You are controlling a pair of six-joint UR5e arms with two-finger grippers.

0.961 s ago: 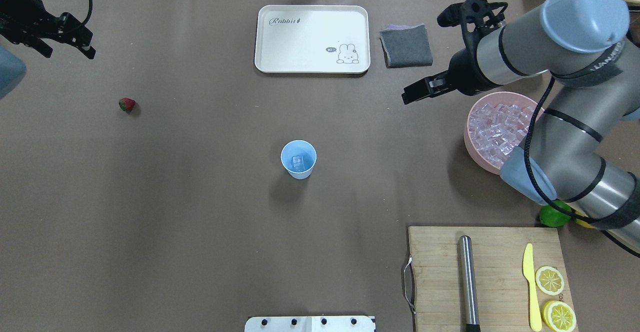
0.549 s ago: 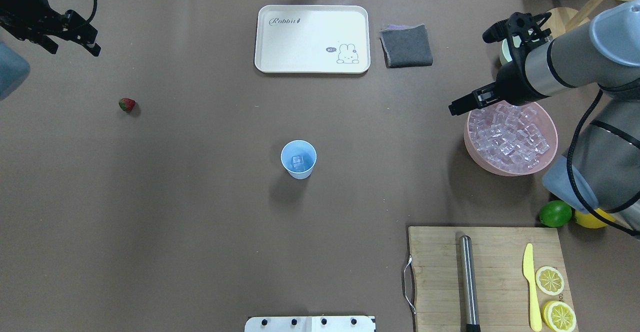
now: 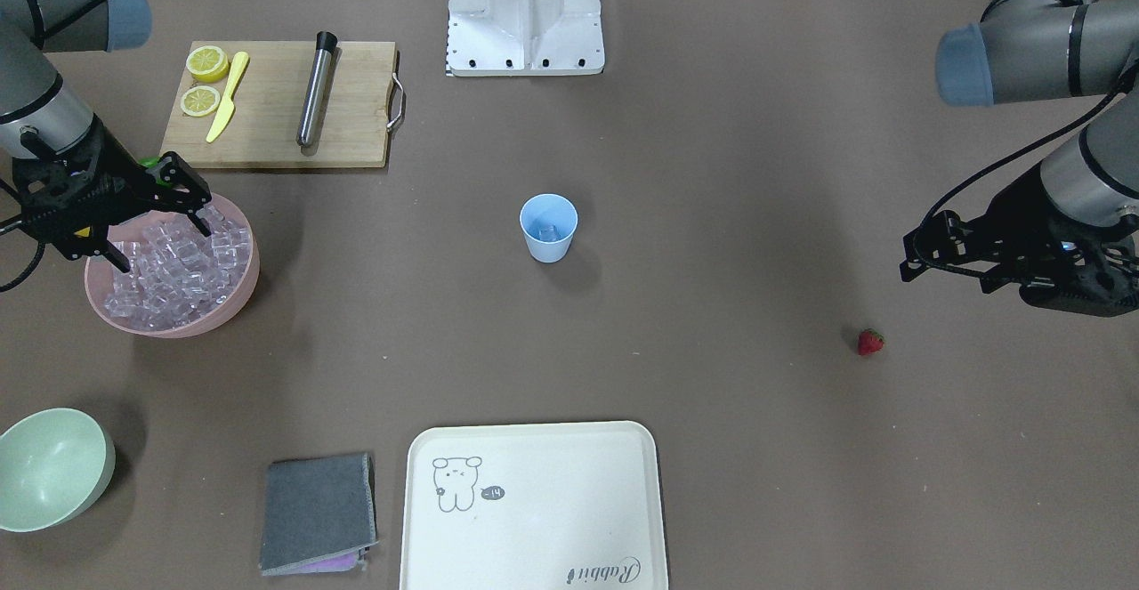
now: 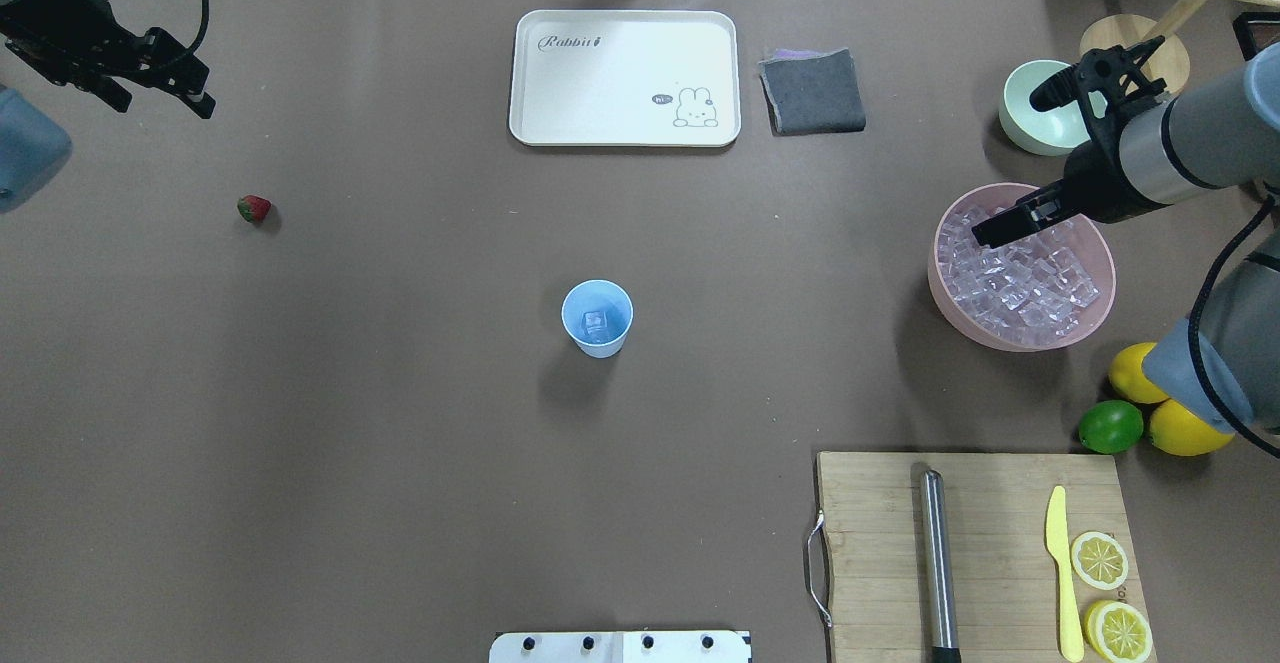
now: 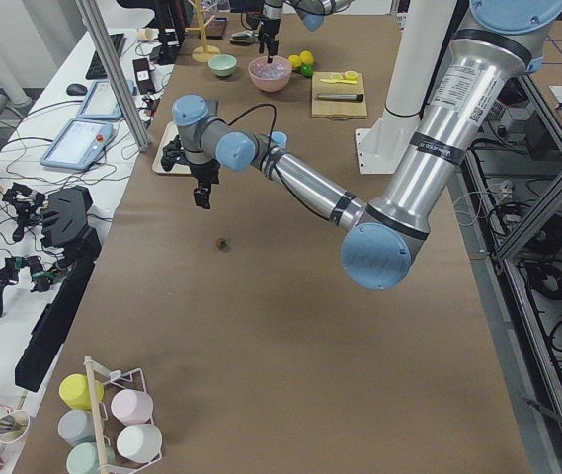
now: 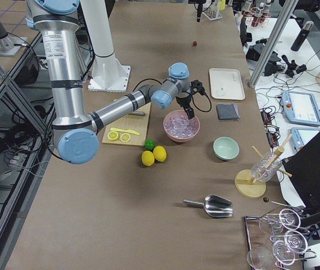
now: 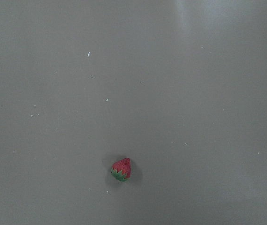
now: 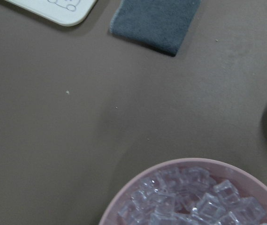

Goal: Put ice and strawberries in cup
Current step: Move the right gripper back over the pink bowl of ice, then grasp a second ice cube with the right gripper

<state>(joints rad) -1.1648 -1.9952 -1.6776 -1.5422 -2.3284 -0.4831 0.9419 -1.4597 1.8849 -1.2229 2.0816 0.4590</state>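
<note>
One ice cube (image 4: 596, 322) lies in the cup (image 4: 597, 335) at mid-table (image 4: 400, 443); many more fill the pink bowl (image 4: 1000, 340), over which we see the right gripper (image 3: 163, 246) spread wide and empty. The left gripper (image 4: 160, 105), likewise spread and empty, hovers near the strawberry (image 4: 254, 208), which lies well apart from the cup on the robot's left.

Cup (image 4: 597, 318) mid-table, ice cube (image 4: 595, 322) inside; strawberry (image 4: 254, 208) far left; bowl (image 4: 1000, 338) of ice (image 4: 1020, 283) far right.

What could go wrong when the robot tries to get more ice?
The ice is piled up in the pink bowl, so the open right claw might pinch two cubes or let one slip. The cup is small and stands far from the bowl, so a cube could miss it or tip it over.
</note>
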